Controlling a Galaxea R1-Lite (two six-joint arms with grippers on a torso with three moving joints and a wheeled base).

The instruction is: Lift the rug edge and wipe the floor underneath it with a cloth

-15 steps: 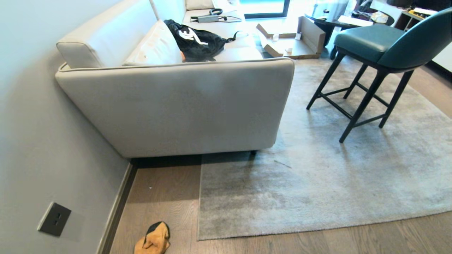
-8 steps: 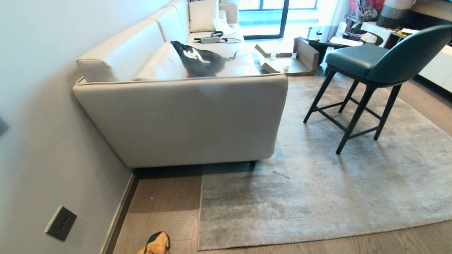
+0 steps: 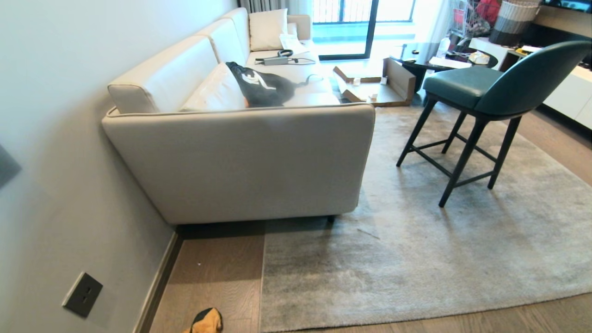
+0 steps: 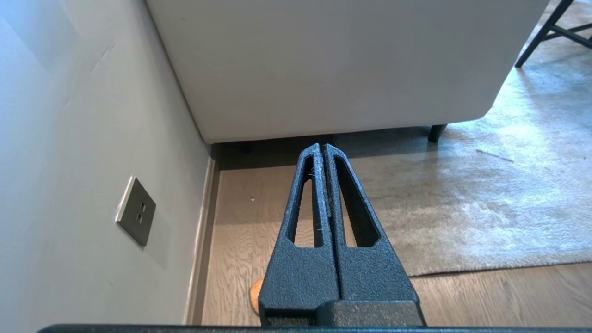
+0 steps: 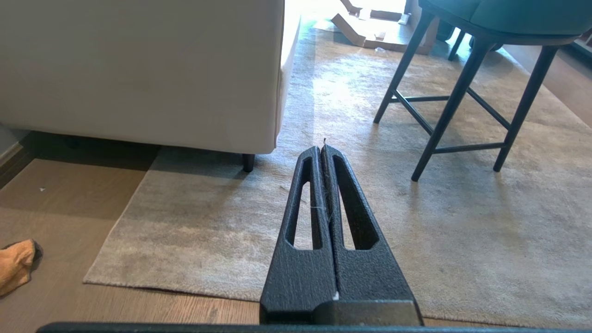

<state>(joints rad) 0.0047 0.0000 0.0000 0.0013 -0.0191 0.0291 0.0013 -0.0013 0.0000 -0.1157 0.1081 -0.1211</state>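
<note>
The grey mottled rug lies flat on the brown plank floor (image 3: 217,277). Its rug edge (image 3: 262,282) runs straight from under the sofa to a square corner at the head view's bottom. The mustard-orange cloth (image 3: 206,321) with black trim lies crumpled on the bare floor left of that corner, also seen as the cloth (image 5: 16,266) in the right wrist view. My left gripper (image 4: 322,147) hangs shut and empty above the floor strip near the wall. Over the rug, my right gripper (image 5: 321,149) is shut and empty. Neither arm shows in the head view.
A beige sofa (image 3: 249,162) stands against the grey wall (image 3: 55,185), its leg on the rug. A green bar chair (image 3: 490,92) stands on the rug at right. A dark wall socket (image 3: 83,294) sits low by the skirting. Cardboard (image 3: 374,85) lies beyond the sofa.
The head view has tilted upward: the whole scene has slid down, and the cloth now sits at the picture's bottom edge. Nothing on the floor has moved.
</note>
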